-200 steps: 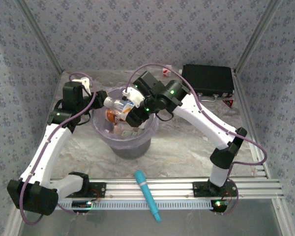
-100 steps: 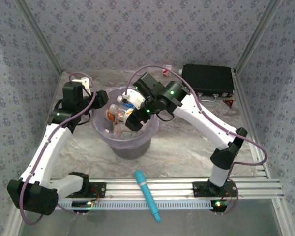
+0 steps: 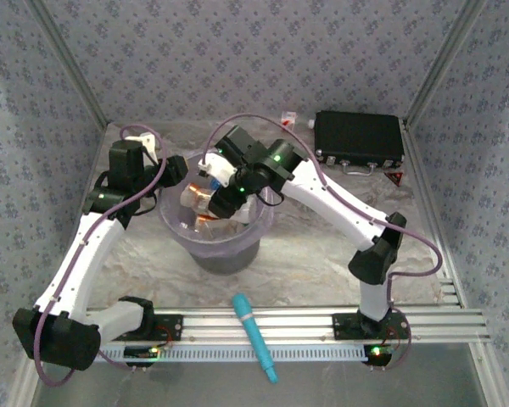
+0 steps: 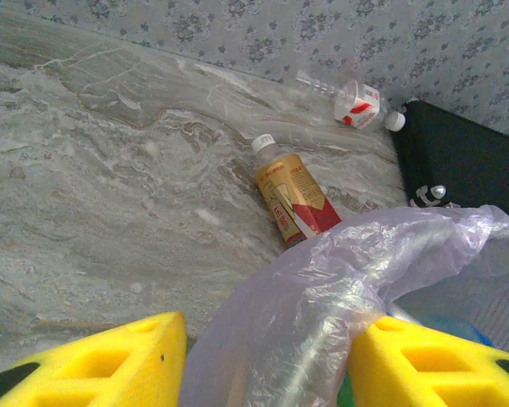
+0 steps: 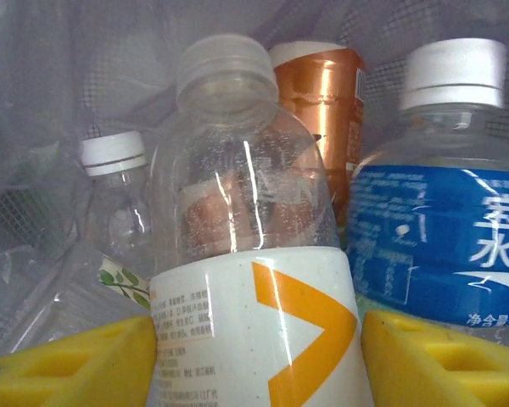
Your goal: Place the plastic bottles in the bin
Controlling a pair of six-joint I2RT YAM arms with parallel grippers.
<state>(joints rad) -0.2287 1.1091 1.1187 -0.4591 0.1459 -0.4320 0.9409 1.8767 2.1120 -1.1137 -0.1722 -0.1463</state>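
Right wrist: a white-labelled bottle (image 5: 237, 220) is gripped by the right claw (image 5: 259, 343) inside the bin (image 3: 171, 227) for release; its rim is pinched steady by the left claw (image 4: 267, 356).

"宝" and "水" on blue-labelled bottle (image 5: 441, 246)

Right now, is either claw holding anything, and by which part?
Left gripper clamps the bin by its plastic rim. Right gripper straddles a clear bottle at its label; grip uncertain.
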